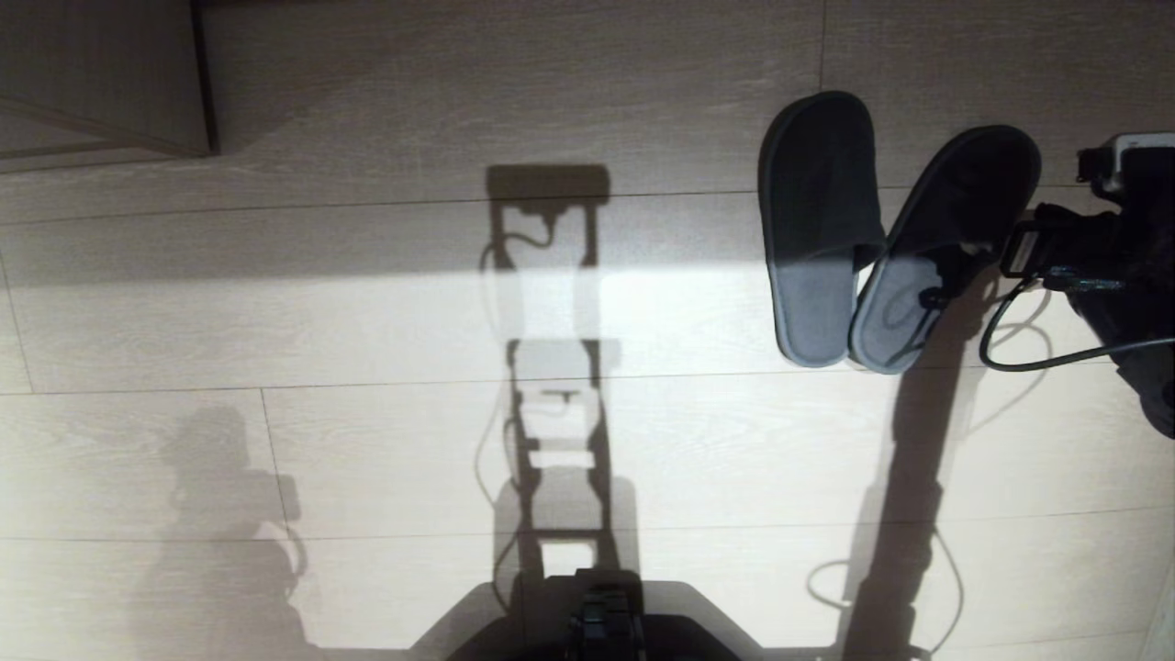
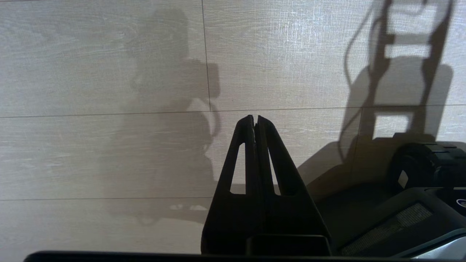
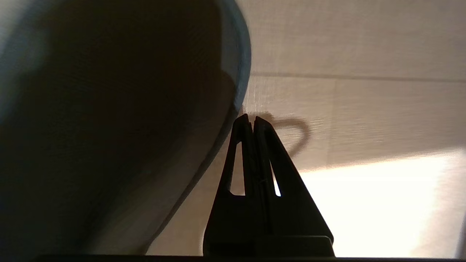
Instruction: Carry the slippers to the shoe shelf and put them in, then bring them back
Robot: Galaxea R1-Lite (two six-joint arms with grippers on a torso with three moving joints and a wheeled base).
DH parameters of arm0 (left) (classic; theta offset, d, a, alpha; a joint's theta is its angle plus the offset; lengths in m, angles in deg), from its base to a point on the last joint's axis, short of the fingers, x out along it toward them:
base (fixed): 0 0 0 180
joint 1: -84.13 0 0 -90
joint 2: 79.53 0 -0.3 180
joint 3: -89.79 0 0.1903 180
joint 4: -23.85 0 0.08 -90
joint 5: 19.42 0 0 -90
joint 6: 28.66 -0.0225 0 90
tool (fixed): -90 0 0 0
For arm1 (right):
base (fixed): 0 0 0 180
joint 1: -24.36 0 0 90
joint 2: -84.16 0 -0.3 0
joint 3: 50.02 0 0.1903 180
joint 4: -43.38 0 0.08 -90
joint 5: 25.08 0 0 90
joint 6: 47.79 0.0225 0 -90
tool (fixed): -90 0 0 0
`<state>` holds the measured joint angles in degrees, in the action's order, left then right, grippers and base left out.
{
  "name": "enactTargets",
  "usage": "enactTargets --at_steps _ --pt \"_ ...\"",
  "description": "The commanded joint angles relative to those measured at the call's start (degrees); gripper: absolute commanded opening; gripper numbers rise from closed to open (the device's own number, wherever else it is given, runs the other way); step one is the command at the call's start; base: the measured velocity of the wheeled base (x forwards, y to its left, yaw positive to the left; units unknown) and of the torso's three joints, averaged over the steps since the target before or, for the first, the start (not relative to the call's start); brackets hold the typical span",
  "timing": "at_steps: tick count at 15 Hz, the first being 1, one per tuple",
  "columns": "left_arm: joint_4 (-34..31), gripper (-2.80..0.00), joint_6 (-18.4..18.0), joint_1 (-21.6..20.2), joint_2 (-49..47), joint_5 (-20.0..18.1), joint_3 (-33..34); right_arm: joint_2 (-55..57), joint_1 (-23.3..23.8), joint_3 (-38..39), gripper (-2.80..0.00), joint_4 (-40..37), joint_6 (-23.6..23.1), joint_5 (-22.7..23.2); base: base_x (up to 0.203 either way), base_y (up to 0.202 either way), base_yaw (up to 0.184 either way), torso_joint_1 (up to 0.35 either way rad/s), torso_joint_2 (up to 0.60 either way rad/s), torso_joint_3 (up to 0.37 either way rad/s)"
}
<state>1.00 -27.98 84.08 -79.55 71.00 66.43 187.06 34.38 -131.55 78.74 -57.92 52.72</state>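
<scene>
You have the 2 slippers (image 1: 881,239) lying soles down on the pale wood-look floor, at the right of the head view. Both are soft dark grey cloth with rounded closed toes, open backs and a paler rim round the sole. Their toes point away from you and sit in shadow; the heels lie in the bright band of light. The heels touch, while the toes splay apart, the right one tilted outward. The shoe shelf cannot be made out.

Strong light from behind the robot throws hard shadows forward on the floor (image 1: 367,441); a bright band crosses it (overexposed in the right wrist view), far part dim.
</scene>
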Motion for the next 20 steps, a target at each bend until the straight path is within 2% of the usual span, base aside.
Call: enactTargets --at_steps 1,9,15,20 --pt "0.0 -2.80 0.0 0.0 0.0 0.0 0.0 6.0 0.3 -2.4 -2.80 2.2 -0.1 0.0 0.000 0.000 0.000 0.000 0.00 0.000" --pt "0.0 -2.80 0.0 0.0 0.0 0.0 0.0 8.2 -1.1 -7.0 -2.80 2.7 1.1 2.4 0.000 0.000 0.000 0.000 0.00 0.000" --pt "0.0 -2.80 0.0 0.0 0.0 0.0 0.0 6.6 -7.6 -7.5 -2.80 2.6 1.0 2.8 0.000 0.000 0.000 0.000 0.00 0.000" --pt "0.0 -2.80 0.0 0.0 0.0 0.0 0.0 3.9 -7.7 -7.3 -2.80 2.1 0.3 3.1 0.000 0.000 0.000 0.000 0.00 0.000"
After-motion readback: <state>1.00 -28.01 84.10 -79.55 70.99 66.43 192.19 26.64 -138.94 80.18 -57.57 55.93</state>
